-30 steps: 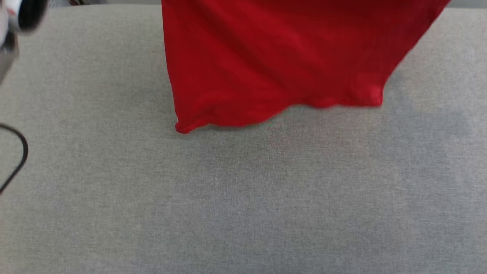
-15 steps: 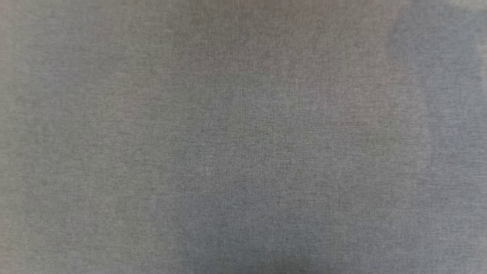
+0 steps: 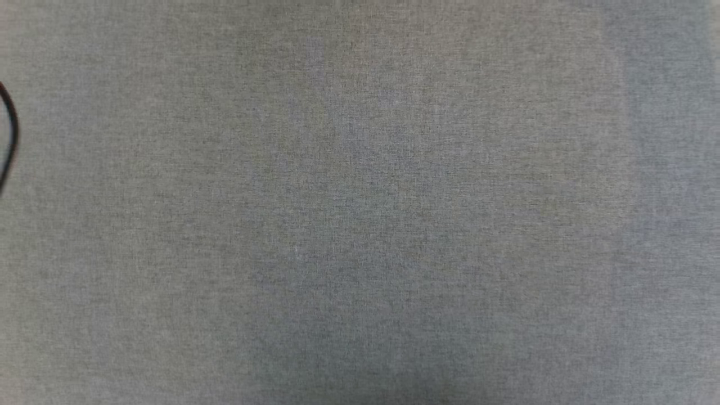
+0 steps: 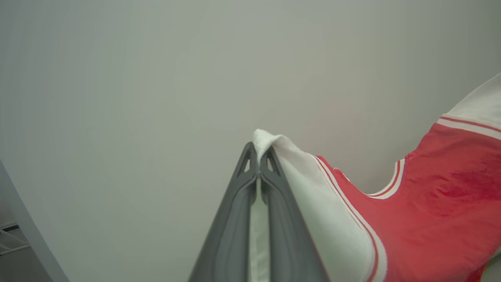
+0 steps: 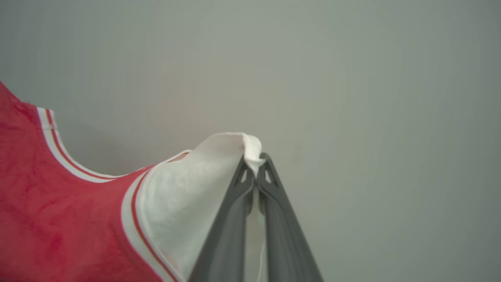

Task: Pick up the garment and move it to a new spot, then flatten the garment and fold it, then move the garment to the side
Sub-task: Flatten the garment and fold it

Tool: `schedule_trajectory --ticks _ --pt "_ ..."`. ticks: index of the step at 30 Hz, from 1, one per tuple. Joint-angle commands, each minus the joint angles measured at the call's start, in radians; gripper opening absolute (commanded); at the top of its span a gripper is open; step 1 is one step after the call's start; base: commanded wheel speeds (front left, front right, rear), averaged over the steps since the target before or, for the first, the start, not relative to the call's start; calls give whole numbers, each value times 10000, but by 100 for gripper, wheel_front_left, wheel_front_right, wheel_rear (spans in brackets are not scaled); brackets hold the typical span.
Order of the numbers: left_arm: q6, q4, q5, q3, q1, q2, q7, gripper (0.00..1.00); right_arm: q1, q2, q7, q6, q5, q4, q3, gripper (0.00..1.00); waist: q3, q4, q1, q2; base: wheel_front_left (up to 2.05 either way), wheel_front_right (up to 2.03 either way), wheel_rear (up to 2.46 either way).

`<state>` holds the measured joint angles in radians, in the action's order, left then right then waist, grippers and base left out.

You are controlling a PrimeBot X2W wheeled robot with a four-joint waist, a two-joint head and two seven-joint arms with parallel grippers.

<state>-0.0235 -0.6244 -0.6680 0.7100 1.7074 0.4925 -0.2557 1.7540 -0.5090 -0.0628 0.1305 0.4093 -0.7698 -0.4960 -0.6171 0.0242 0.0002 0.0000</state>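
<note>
Head view: a plain grey cloth surface [image 3: 360,225], with a loop of black cable [image 3: 10,135] at its left edge.

Left wrist view: the left gripper [image 4: 258,150] has its dark fingers pressed together on the tip of a white sleeve [image 4: 313,196]. The garment [image 4: 438,203] sags away to the pincer's right, held aloft.

Right wrist view: the right gripper [image 5: 255,158] is pinched shut on the other sleeve [image 5: 188,188], with red cloth falling to its left.

The shirt looks light, thin and limp, and might slip from so small a pinch; the sleeve ends and shoulder seams seem the soundest holds
</note>
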Motion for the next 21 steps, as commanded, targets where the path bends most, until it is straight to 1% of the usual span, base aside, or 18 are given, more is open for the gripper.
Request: schedule_trajectory --ticks 1,4,9,15,21 --pt "-41 188 87 -194 -639 50 -58 0 -529 -19 -183 2 226 -42 -270 0 241 -77 -2 0 0 0 0" --pt "39 755 177 -663 -1915 184 -58 0 -1409 -119 -463 2 769 1 -753 0 539 -126 -2 0 0 0 0" --pt "312 1885 321 -1481 -4626 407 -59 0 -3296 -342 -934 2 1826 353 -1459 0 1167 -182 -2 0 0 0 0" --pt "591 3209 297 -2436 -7804 319 -60 0 -5673 -723 -1305 2 2840 962 -2015 0 2006 -128 -2 0 0 0 0" --pt "670 3992 261 -2827 -10833 226 -60 0 -8149 -949 -1552 2 3362 1524 -2334 0 2892 -175 -2 0 0 0 0"
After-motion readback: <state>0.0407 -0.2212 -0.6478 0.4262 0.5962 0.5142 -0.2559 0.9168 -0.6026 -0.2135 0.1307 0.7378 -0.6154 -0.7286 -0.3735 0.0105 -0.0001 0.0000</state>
